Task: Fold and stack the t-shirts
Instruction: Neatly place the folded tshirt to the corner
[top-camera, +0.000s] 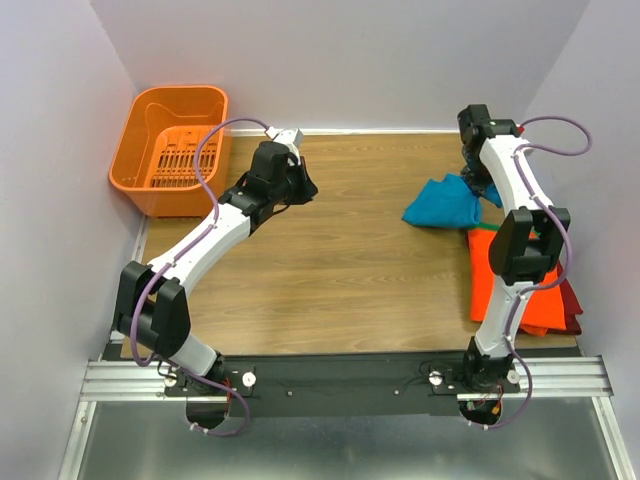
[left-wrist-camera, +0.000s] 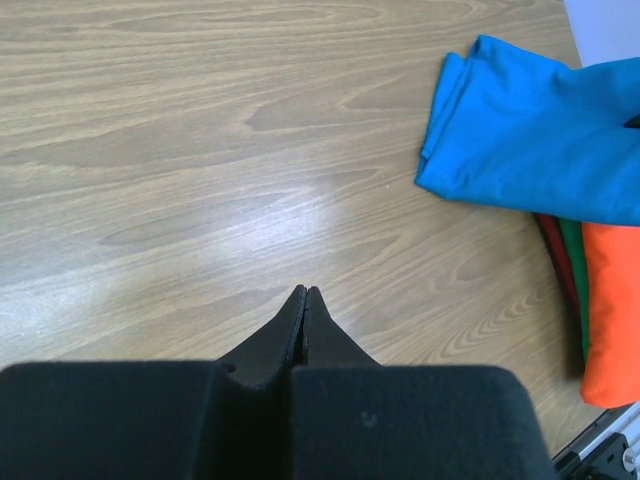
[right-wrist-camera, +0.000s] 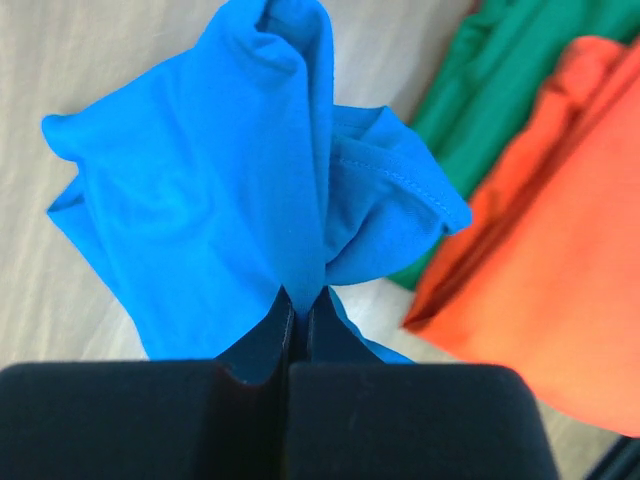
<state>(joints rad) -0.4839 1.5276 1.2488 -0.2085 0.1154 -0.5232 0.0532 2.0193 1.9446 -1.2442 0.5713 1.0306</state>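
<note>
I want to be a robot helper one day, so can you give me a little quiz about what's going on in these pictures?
1. True or false: the left end effector is holding a t-shirt.
2. Pick one: what is the right end effector pinching? A nothing; B the teal-blue t-shirt; C a yellow towel.
3. Fill the gap: in the top view, the orange basket stands at the far ____ corner.

Key: 1 false, it is shut over bare wood. 2 B. 3 left.
</note>
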